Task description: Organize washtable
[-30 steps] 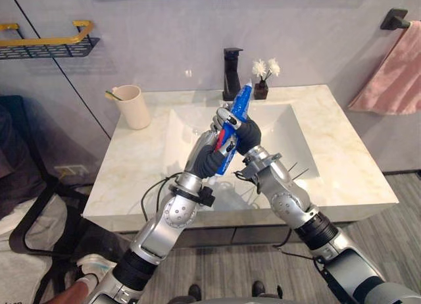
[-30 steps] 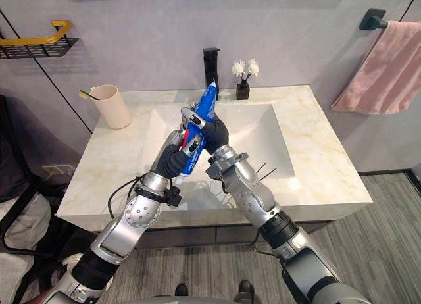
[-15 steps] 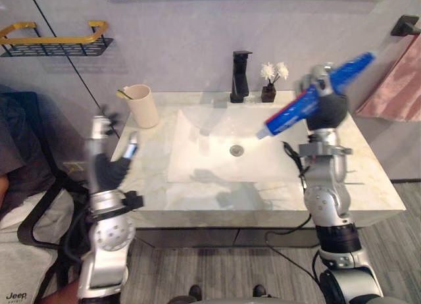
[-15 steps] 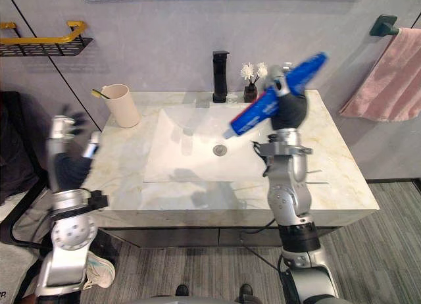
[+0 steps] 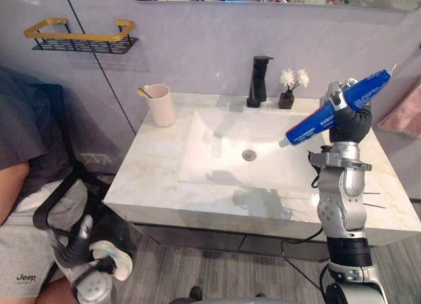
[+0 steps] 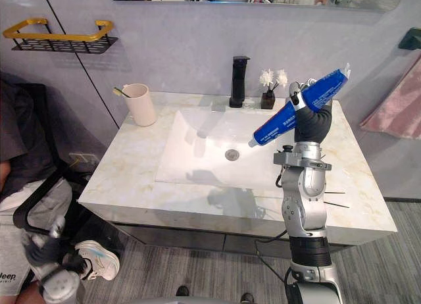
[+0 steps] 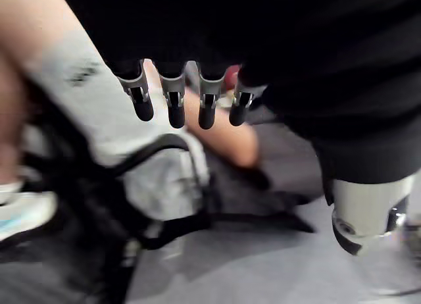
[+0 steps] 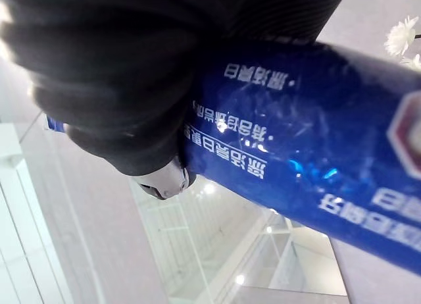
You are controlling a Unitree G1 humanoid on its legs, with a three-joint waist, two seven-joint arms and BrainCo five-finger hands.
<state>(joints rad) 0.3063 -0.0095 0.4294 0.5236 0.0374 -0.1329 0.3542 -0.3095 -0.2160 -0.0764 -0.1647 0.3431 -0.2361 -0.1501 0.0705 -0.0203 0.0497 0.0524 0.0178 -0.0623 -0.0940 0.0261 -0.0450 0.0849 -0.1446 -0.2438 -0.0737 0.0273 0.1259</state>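
While our right hand clasps the long blue toothpaste tube around its middle over the marble counter's right edge, left hand slack, we risk it levering loose.

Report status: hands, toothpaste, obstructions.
Right hand shut on toothpaste tube, held up over sink's right edge. Left hand open, low beside counter, near seated person. Cup back left, unblocked.

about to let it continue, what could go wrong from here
The right hand holds the toothpaste tube tilted high above the sink; a slip could drop it there. A swing back could clip the flower vase. The left hand hangs low beside a seated person and could bump them.
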